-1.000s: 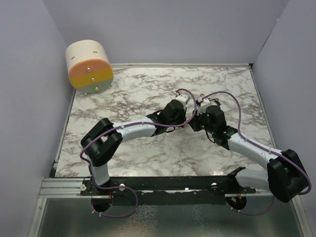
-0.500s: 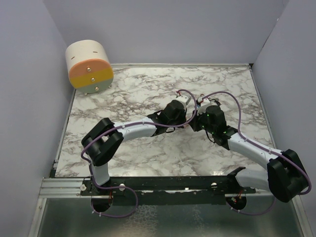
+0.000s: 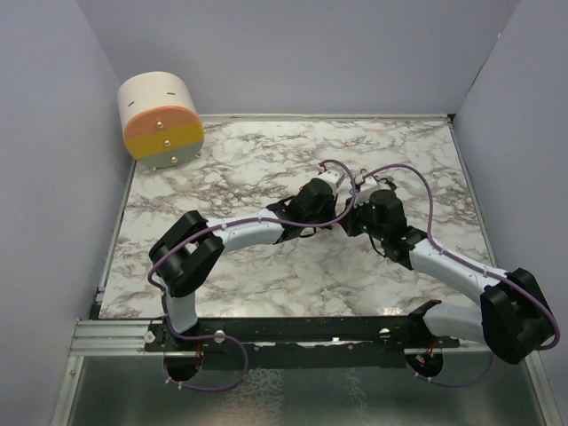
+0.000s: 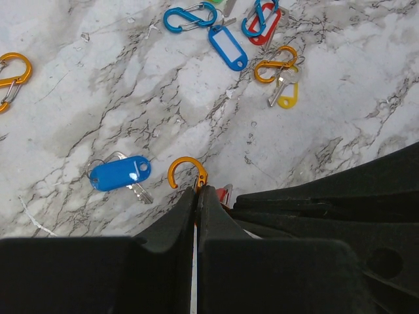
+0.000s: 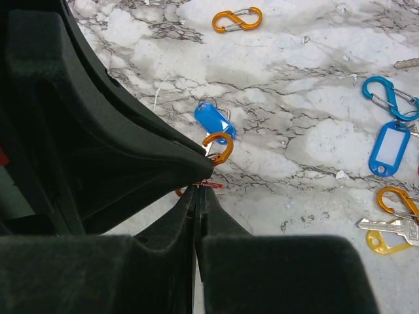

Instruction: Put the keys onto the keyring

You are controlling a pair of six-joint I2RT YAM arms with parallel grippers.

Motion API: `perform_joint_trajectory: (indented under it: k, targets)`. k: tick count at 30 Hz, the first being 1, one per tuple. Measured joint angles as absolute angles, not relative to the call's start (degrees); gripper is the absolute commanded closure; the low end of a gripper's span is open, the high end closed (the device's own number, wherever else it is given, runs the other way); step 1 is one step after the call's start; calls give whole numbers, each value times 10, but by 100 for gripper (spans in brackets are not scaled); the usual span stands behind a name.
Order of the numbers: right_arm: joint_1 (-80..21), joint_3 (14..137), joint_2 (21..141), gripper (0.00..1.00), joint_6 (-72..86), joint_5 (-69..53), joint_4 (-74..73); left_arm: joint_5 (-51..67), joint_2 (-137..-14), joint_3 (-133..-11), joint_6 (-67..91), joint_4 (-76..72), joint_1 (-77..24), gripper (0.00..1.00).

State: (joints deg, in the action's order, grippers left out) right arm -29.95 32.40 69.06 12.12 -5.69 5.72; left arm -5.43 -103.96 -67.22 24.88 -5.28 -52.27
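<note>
**Inspector:** Two arms meet over the middle of the marble table [image 3: 222,169]. State of the left gripper [image 4: 198,191]?

**Assistant:** Fingers pressed flat together, no gap. An orange clip [image 4: 186,171] is pinched at their tips by its middle. Its upper loop stands open like a hook.

**Inspector:** Right gripper [image 5: 198,191]?

**Assistant:** Likewise fully closed, its tips just beside the left one's. A small red piece [image 5: 211,185] sits right at those tips. Too little of it shows to tell whether it is gripped, or what it is.

**Inspector:** Location of the keys?

**Assistant:** On the marble.
- One metal key [image 4: 139,191] on a solid blue tag [image 4: 120,173] lies just beside the held clip, to its left in the left wrist view.
- A yellow-headed key [image 4: 286,98] lies farther off, touching a second orange clip [image 4: 275,64].
- Beyond it, a blue-framed tag [image 4: 228,47] meets a blue clip [image 4: 190,16].
- A red tag [image 4: 270,33] lies under a second blue clip [image 4: 254,16].

**Inspector:** Other items?

**Assistant:** A loose orange clip [image 4: 12,72] lies at the left edge of that view. A cream drum [image 3: 160,120] with an orange, yellow and grey face stands at the table's far left corner.
</note>
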Motion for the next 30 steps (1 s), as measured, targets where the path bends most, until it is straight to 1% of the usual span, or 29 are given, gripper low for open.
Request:
perform_joint_trajectory:
  k: [30]
  targets:
    - [-305, 323, 685, 99, 121, -63, 57, -57, -1057, -696, 248, -47, -521, 100]
